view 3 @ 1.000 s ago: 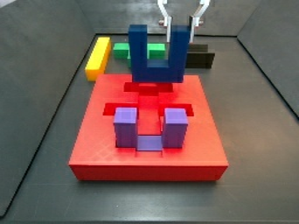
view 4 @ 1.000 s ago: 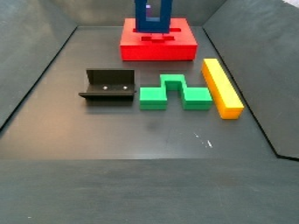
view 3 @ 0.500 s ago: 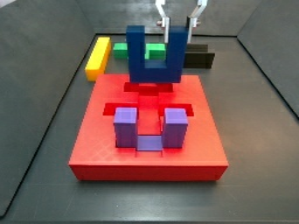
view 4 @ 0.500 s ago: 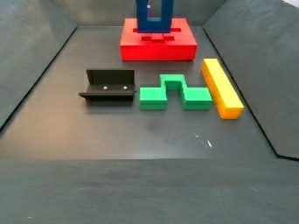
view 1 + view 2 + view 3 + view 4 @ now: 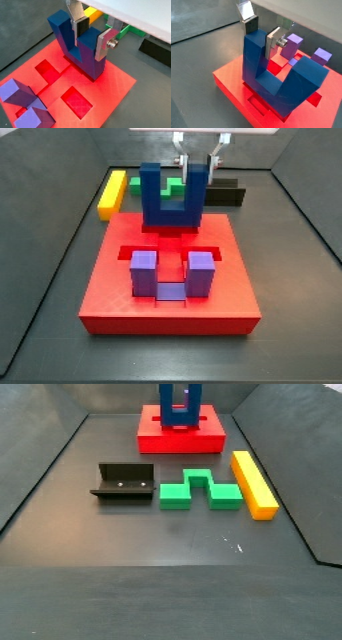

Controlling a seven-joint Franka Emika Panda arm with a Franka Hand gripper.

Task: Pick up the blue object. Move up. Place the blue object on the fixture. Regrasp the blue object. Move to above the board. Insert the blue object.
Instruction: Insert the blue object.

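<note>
Fingers (image 5: 105,42) clamp one prong of the blue object (image 5: 80,47) above the board (image 5: 113,90); no writing is legible.

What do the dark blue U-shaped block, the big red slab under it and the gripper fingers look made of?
Dark blue U-shaped block: looks like matte plastic, evenly coloured, perhaps printed.
Red slab: similar plastic, faint surface texture in a wrist view.
Gripper, above the slab and clamping one prong: its fingers are flat silver plates, apparently metal, with dark pads, probably rubber.
</note>
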